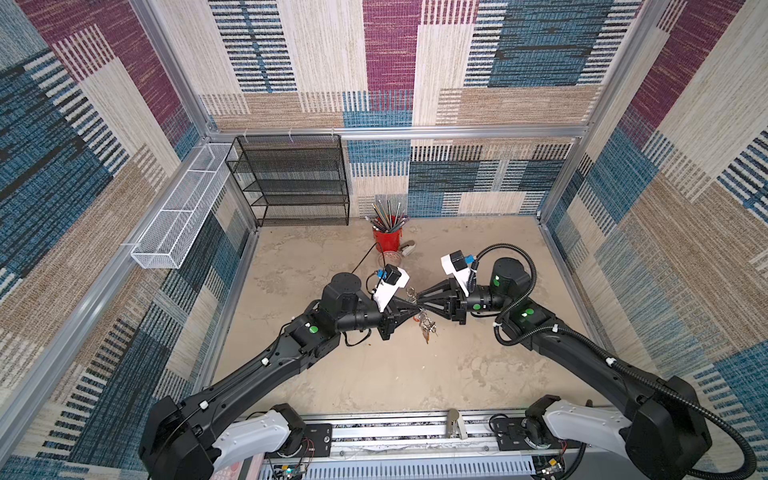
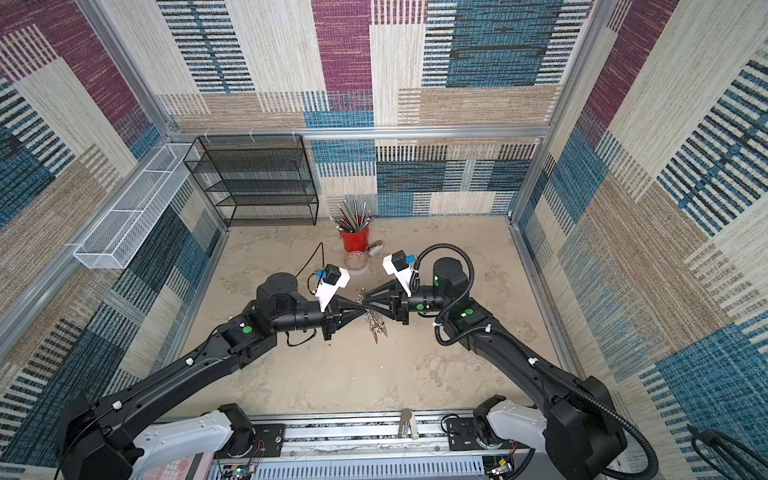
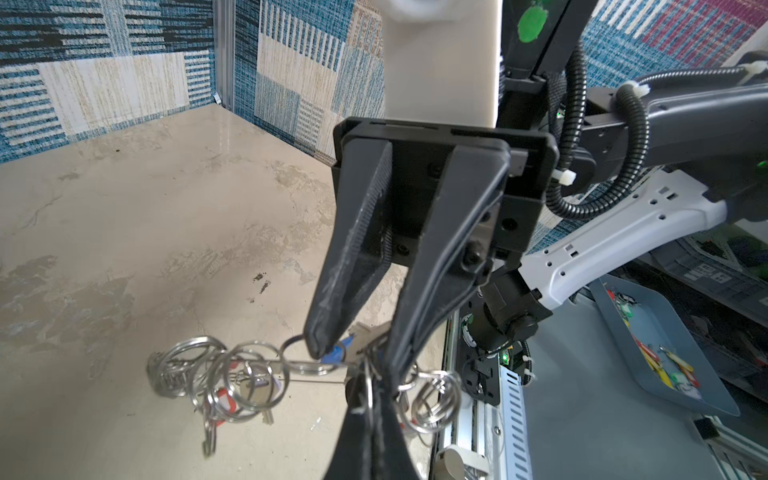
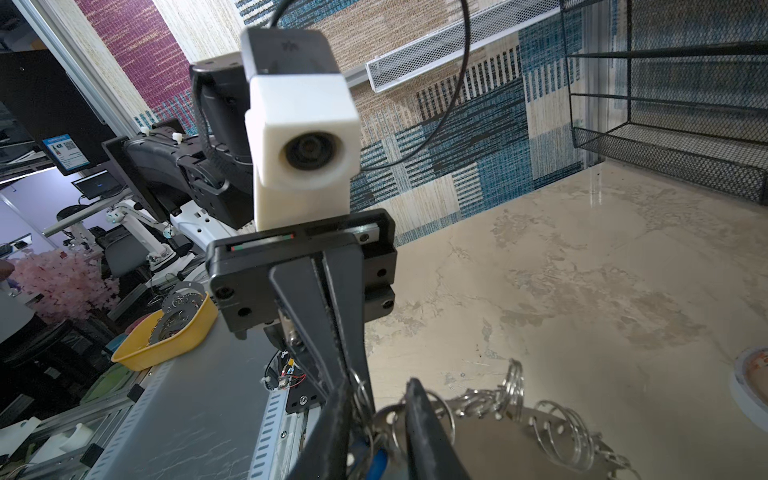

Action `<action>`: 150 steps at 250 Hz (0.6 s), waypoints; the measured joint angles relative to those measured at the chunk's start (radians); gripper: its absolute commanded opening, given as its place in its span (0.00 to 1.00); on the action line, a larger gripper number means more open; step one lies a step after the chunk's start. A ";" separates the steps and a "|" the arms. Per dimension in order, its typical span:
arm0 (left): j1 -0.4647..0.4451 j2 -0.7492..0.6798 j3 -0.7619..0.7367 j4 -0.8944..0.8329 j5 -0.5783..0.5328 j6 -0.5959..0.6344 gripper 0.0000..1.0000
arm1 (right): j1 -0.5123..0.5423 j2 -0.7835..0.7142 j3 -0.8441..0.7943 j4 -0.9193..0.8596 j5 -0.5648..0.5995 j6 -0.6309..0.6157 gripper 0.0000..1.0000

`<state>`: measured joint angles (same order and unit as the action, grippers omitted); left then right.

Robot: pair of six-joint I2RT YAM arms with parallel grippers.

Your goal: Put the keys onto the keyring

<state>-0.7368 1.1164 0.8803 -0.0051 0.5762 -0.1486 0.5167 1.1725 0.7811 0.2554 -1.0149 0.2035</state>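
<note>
Both grippers meet above the middle of the table, holding the keyring (image 1: 412, 293) in the air. In the right wrist view it is a flat gray plate (image 4: 498, 444) edged with silver split rings. My left gripper (image 3: 376, 386) is shut on the plate's edge. My right gripper (image 4: 378, 411) faces it, jaws a little apart, with a blue-tagged key (image 3: 338, 353) between them beside one ring. Whether the jaws pinch that key does not show. Red-tagged keys (image 3: 224, 399) hang from rings below the plate. These hanging keys (image 2: 376, 326) show in both top views.
Behind the grippers stand a red cup of pencils (image 1: 387, 239), a tape roll (image 2: 356, 261) and a small gray-white object (image 1: 409, 248). A black mesh shelf (image 1: 291, 183) fills the back left corner. A white wire basket (image 1: 178, 216) hangs on the left wall.
</note>
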 measured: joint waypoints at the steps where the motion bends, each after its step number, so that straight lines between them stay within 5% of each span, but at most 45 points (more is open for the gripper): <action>1: 0.000 0.001 0.001 -0.002 0.001 0.001 0.00 | 0.000 0.000 0.000 0.000 -0.001 0.000 0.20; 80: 0.037 0.023 0.051 -0.105 0.066 0.050 0.00 | 0.011 0.000 -0.005 -0.002 0.002 -0.030 0.00; 150: 0.067 0.055 0.089 -0.161 0.136 0.072 0.00 | 0.013 -0.005 -0.024 0.031 0.007 -0.023 0.00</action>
<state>-0.6697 1.1709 0.9688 -0.1658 0.7120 -0.0761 0.5297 1.1679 0.7567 0.2863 -1.0080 0.1806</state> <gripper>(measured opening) 0.050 0.049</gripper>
